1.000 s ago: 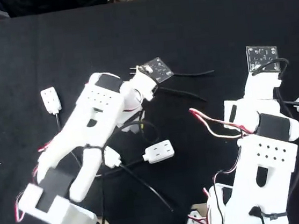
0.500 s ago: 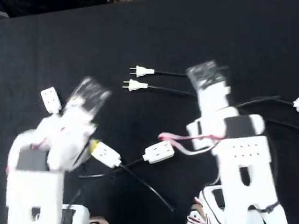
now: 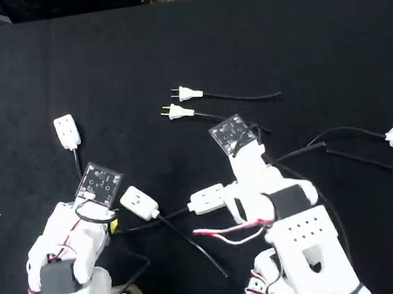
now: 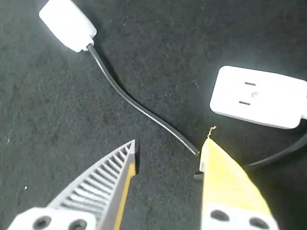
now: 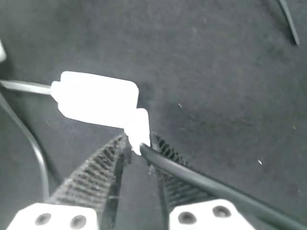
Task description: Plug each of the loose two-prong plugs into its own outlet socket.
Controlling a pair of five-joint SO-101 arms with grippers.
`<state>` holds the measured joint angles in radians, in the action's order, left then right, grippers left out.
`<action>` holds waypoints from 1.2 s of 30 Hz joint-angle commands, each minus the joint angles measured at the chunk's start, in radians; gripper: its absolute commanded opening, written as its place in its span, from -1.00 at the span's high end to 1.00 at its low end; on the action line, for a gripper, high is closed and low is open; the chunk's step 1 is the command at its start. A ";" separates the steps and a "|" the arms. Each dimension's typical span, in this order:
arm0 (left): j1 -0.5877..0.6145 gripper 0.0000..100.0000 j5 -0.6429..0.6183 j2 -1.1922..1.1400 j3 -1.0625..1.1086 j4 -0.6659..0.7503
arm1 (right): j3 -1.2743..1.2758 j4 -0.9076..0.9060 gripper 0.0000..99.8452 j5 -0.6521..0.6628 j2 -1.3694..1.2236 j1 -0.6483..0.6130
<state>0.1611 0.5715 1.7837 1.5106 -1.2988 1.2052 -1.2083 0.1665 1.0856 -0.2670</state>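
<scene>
The right gripper (image 5: 139, 143) is clenching a plug (image 5: 139, 127) at a socket (image 5: 96, 100); the prongs are probably needing square alignment before pushing. The left gripper (image 4: 170, 143) is hanging released.

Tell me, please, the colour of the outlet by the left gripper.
White outlet; clearest in the left wrist view.

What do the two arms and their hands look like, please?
The left arm and right arm are white plastic shells with black motor blocks, a black square board at each wrist, and loose red wires. The left hand has one grey ribbed finger and one yellow; the right hand has two dark ribbed fingers on white bases.
</scene>
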 commanded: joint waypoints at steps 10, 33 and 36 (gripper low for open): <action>0.007 0.56 -0.003 0.037 0.028 0.002 | 0.062 0.112 0.98 -0.187 0.027 -0.066; 0.007 0.56 -0.003 0.037 0.028 0.000 | -0.010 0.074 0.98 -0.158 -0.150 0.002; 0.007 0.56 -0.003 0.037 0.028 0.000 | -0.022 0.089 0.98 -0.157 -0.228 -0.025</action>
<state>0.1596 0.5715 1.8174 1.5413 -1.2988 1.2083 -1.1224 0.0008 0.9337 -0.2777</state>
